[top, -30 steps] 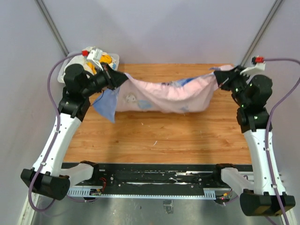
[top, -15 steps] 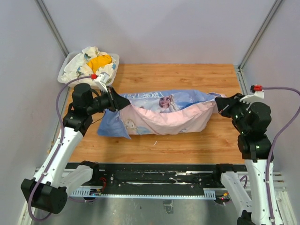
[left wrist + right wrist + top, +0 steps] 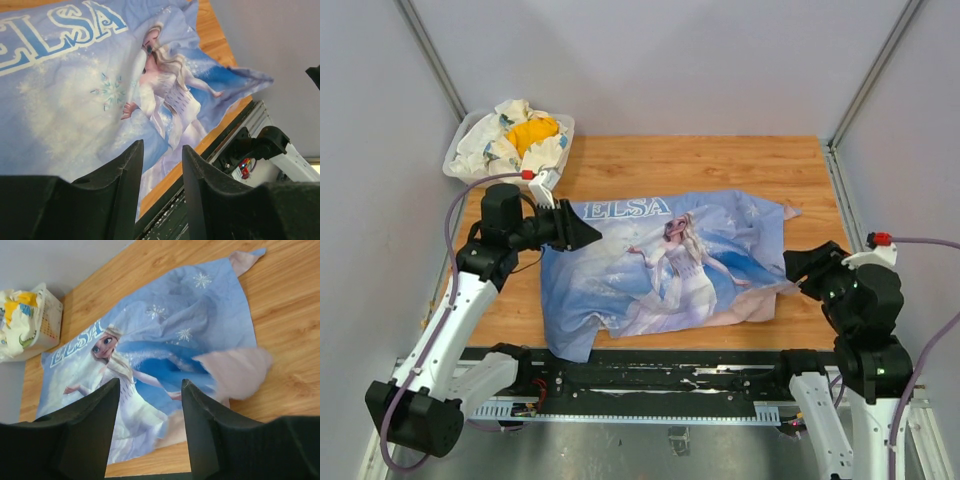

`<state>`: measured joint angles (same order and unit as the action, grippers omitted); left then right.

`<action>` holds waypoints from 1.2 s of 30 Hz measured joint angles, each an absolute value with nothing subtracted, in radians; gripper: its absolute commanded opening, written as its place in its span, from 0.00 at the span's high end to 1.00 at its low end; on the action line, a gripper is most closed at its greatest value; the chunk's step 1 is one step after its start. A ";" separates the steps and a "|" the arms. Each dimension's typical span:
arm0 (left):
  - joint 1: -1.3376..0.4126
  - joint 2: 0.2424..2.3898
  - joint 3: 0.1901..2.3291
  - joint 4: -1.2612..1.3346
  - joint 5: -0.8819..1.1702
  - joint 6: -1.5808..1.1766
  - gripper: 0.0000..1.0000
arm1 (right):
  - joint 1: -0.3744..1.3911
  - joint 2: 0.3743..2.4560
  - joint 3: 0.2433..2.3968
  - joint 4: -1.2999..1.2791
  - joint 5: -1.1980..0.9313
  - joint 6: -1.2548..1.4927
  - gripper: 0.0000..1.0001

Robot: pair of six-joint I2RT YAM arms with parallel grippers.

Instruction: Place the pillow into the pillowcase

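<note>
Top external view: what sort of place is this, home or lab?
Most likely a lab robot cell, not a home: plain grey panel walls on metal struts, a wooden tabletop with a mounting rail at its near edge, and a pillowcase and cloth basket as props.

The pillowcase (image 3: 665,260) is thin, smooth, rumpled cloth, faintly sheened on its blue print and duller on the pale pink reverse at three o'clock. The desk (image 3: 720,160) is grained wood with a satin finish. At ten o'clock a white plastic basket (image 3: 453,160) holds crumpled cloth (image 3: 520,135). The left fingers (image 3: 120,190) and right fingers (image 3: 92,430) are matt black plastic. A bare metal rail (image 3: 640,410) runs at six o'clock.
</note>
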<state>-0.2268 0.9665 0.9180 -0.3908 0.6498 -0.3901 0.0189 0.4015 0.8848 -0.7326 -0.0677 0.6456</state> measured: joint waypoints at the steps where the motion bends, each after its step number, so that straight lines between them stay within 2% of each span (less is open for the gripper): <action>1: -0.227 0.963 0.918 -0.390 0.644 -0.391 0.58 | 0.019 0.396 0.905 -0.747 -0.052 0.649 0.40; 7: -0.227 1.028 0.943 -0.373 0.591 -0.410 0.58 | 0.019 0.466 0.997 -0.738 -0.034 0.643 0.40; 13: -0.227 1.185 0.971 -0.377 0.489 -0.447 0.57 | 0.019 0.793 1.004 -0.632 -0.135 0.603 0.39; 18: -0.227 1.313 1.008 -0.374 0.458 -0.488 0.59 | 0.022 1.042 1.012 -0.561 -0.171 0.554 0.40; 25: -0.227 1.494 1.028 -0.384 0.428 -0.505 0.63 | 0.121 1.427 1.168 -0.538 -0.199 0.480 0.43; 31: -0.227 1.548 1.018 -0.389 0.419 -0.505 0.63 | 0.245 1.555 1.180 -0.541 -0.202 0.444 0.41; 36: -0.227 1.667 1.057 -0.370 0.426 -0.498 0.65 | 0.264 1.662 1.223 -0.561 -0.184 0.431 0.40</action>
